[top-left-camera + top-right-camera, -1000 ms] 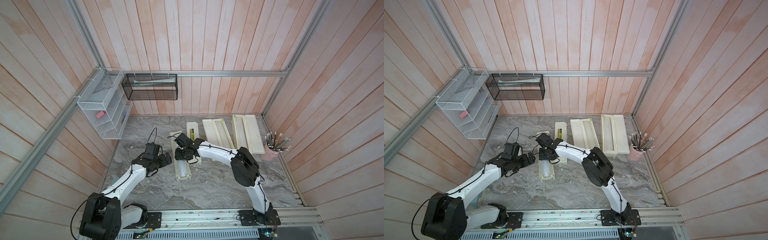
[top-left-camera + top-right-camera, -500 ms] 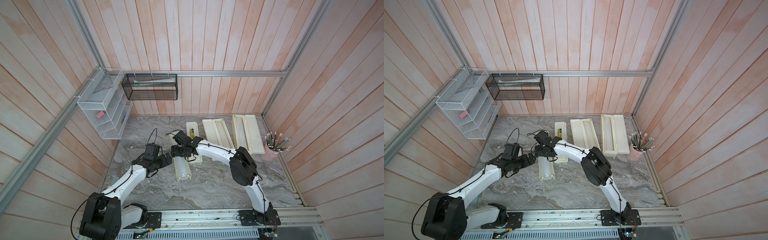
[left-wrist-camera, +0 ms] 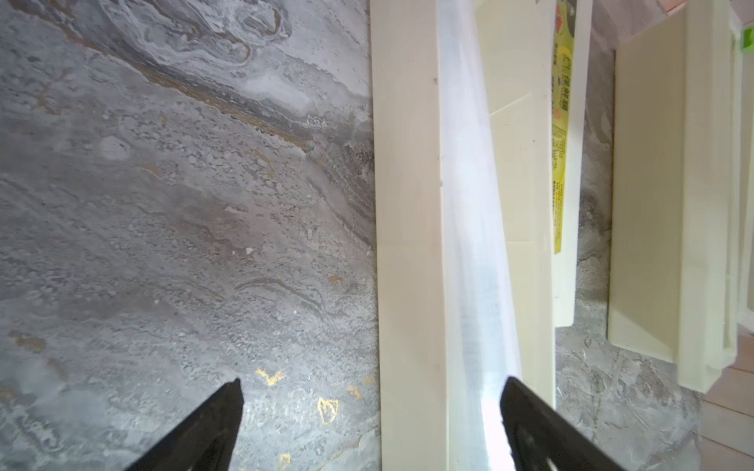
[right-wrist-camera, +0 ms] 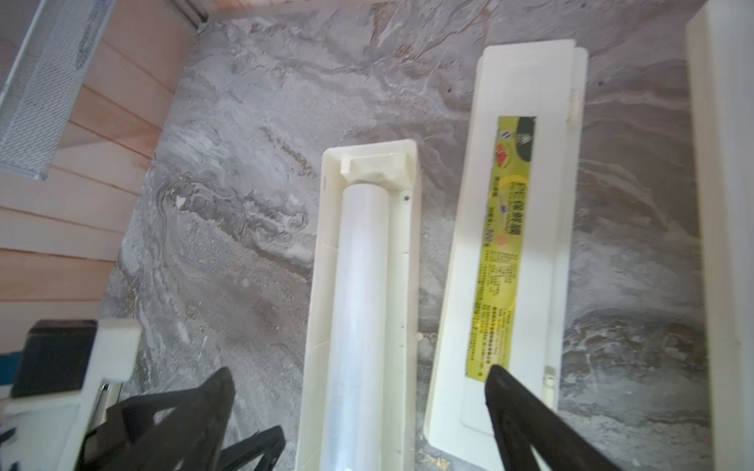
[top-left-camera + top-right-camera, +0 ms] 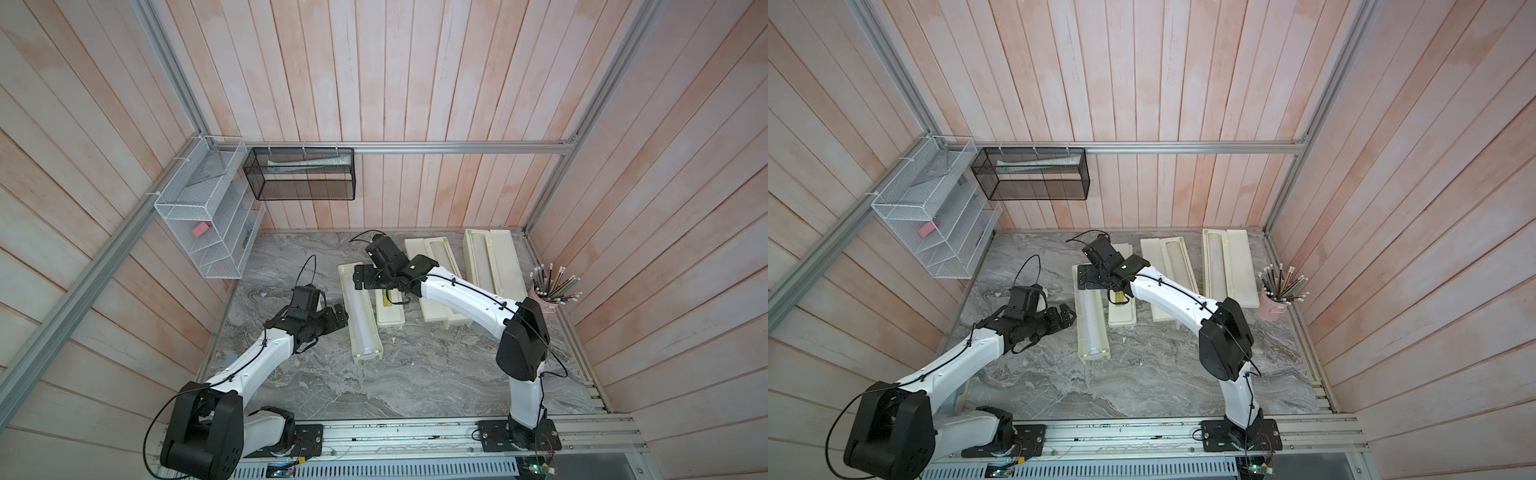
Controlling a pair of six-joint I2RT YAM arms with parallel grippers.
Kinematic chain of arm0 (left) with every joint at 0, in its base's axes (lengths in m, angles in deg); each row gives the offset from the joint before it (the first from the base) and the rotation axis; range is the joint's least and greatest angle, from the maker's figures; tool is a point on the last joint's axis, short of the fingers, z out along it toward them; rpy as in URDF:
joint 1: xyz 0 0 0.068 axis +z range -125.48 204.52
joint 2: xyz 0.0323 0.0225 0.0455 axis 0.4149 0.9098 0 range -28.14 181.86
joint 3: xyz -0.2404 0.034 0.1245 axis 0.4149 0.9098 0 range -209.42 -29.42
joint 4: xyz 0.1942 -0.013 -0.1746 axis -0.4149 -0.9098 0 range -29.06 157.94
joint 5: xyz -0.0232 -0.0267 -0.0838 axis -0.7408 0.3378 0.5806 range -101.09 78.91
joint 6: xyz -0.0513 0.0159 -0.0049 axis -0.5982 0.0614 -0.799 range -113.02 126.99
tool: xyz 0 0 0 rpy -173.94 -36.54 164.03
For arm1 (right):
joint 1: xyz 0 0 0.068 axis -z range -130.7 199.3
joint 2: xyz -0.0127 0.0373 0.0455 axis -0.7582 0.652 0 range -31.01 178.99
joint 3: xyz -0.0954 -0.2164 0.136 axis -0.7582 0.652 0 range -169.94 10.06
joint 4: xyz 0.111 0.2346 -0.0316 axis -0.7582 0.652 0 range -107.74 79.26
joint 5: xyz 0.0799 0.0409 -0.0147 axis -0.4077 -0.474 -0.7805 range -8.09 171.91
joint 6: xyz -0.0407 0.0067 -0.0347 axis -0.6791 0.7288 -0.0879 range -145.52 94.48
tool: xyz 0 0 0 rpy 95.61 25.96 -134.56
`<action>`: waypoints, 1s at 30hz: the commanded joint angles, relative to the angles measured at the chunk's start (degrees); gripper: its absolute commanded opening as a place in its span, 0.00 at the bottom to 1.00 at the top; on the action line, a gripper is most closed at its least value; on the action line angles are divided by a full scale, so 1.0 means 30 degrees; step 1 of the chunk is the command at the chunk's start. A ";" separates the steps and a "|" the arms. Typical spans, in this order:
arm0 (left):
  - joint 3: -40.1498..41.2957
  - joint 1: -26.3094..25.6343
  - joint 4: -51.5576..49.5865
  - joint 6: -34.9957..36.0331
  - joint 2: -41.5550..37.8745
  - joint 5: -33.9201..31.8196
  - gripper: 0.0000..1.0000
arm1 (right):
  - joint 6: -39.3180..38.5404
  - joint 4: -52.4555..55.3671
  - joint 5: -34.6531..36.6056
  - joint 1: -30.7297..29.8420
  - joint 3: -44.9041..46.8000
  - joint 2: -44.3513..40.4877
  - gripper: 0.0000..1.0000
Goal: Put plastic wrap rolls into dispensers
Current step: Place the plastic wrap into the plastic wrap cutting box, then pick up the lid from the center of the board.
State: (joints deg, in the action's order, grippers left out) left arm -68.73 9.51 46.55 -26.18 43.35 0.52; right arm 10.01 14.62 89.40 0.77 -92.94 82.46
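Roll (image 4: 361, 265) lies in the open dispenser's (image 4: 409, 253) trough on the surface (image 4: 245, 204); right hand (image 4: 361, 371) above it, released, jaws wide apart; left hand (image 3: 372, 382) beside the dispenser, also released, holding nothing.

Both arms reach toward the far middle; left gripper (image 5: 340, 318) and right gripper (image 5: 360, 281) have jaws spread wide.

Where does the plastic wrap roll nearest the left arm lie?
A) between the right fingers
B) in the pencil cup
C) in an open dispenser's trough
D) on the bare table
C: the roll lies in the trough of the open dispenser, and the right fingers stand apart, empty.
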 commanded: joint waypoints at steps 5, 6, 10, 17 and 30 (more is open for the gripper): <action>-0.0661 0.0083 0.0499 0.0129 0.0399 0.0656 1.00 | -0.1067 0.0096 0.1011 0.1513 0.1174 0.1470 0.97; -0.0703 0.0098 0.0508 0.0127 0.0435 0.0722 1.00 | -0.0921 0.0261 0.1109 0.1654 0.1038 0.1817 0.97; -0.0823 0.0080 0.0447 0.0128 0.0500 0.0847 1.00 | -0.0771 0.0180 0.1082 0.2083 0.0968 0.2840 0.97; -0.1579 -0.0248 -0.0201 0.0577 0.0622 0.1022 0.97 | -0.0856 -0.0149 0.0042 0.2421 0.0393 0.4590 0.97; -0.3262 -0.1235 -0.1699 -0.0282 0.1168 0.0655 0.97 | -0.0871 0.0968 -0.0697 0.2730 -0.0861 0.7181 0.98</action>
State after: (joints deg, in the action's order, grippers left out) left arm -75.22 6.21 43.01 -26.27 46.34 3.41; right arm 7.41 14.11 87.70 8.42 -93.77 100.45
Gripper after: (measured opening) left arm 0.969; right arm 0.975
